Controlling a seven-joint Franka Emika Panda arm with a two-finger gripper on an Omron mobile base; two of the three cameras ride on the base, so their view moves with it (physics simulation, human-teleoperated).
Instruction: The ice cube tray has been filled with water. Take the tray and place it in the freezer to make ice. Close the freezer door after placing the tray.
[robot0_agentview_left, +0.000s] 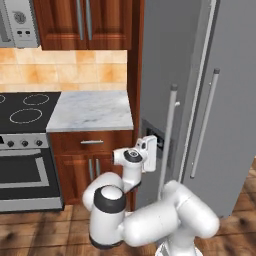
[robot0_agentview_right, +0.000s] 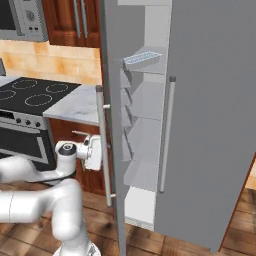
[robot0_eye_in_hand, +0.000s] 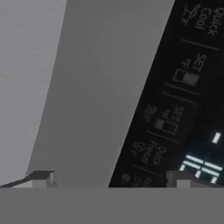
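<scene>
Where the hand view faces the freezer door (robot0_eye_in_hand: 100, 87), a dark dispenser panel (robot0_eye_in_hand: 183, 96) is seen bearing pale lettering: "Quick Cool" near the top, "°F SET" twice beside small square displays, and "Quick Freeze" lower down; smaller marks below cannot be read. The gripper (robot0_eye_in_hand: 111, 179) is held spread wide, its two tips apart at the bottom of that view, one before the grey door face and one before the panel, with nothing between them.

From the right base view the freezer door (robot0_agentview_right: 112, 125) is seen standing ajar, its bar handle (robot0_agentview_right: 104, 150) just beside the gripper (robot0_agentview_right: 95, 150). The ice cube tray (robot0_agentview_right: 142, 58) is set on an upper white shelf (robot0_agentview_right: 150, 67) inside the freezer (robot0_agentview_right: 210, 100), the water (robot0_agentview_right: 140, 57) showing pale blue across its cells.

In the left base view the gripper (robot0_agentview_left: 150, 150) is placed against the panel (robot0_agentview_left: 155, 135), near the marble counter (robot0_agentview_left: 90, 110).
</scene>
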